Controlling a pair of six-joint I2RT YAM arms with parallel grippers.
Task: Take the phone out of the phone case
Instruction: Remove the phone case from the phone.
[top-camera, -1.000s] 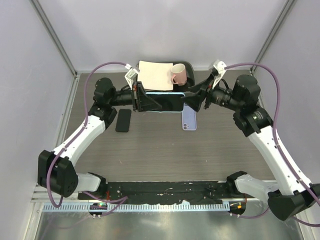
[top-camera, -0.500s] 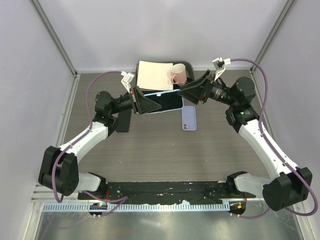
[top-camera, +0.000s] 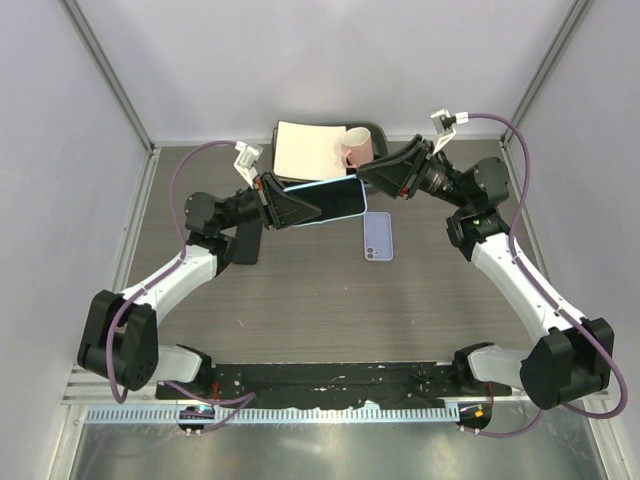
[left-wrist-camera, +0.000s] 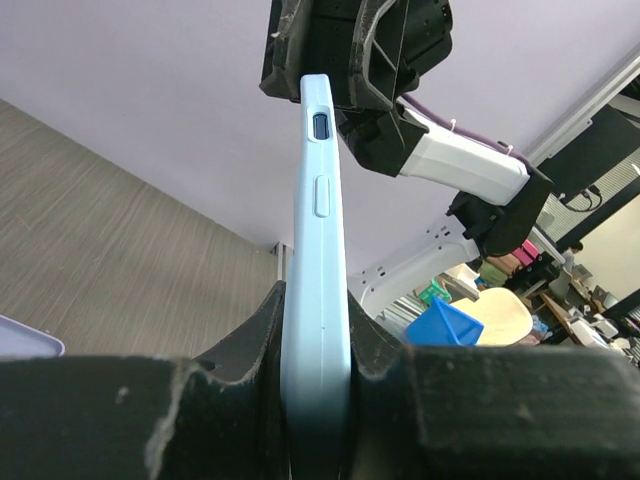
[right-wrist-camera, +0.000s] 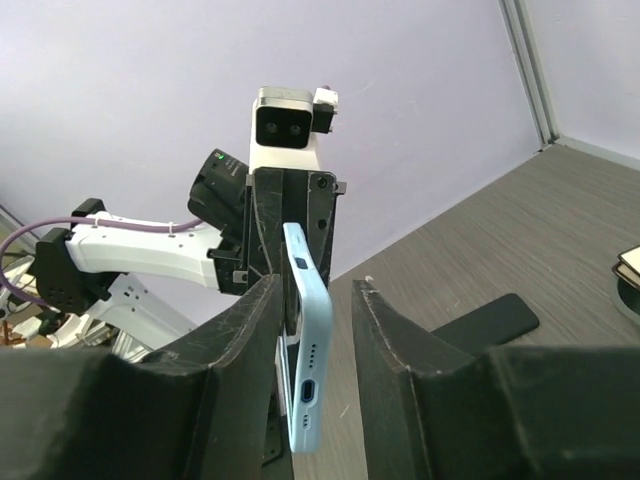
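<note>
So, vs a second ago: both arms have moved only a little. The phone (top-camera: 340, 200) now sits higher, its right end tipped up, held clear of the tabletop (top-camera: 300, 300). Left hand (top-camera: 300, 206) is unchanged, clamped shut on the phone's left end. The phone is still inside its light-blue case (left-wrist-camera: 318, 250). Right hand (top-camera: 374, 181) has narrowed a lot but isn't gripping. Its fingers (right-wrist-camera: 235, 350) straddle the right end of the case with a gap showing on one side. The lilac case (top-camera: 377, 237) on the tabletop was in view before and still is. Black slab (top-camera: 247, 240) by the left arm hasn't moved. Pink mug (top-camera: 356, 148) is in the same spot at the back.
</note>
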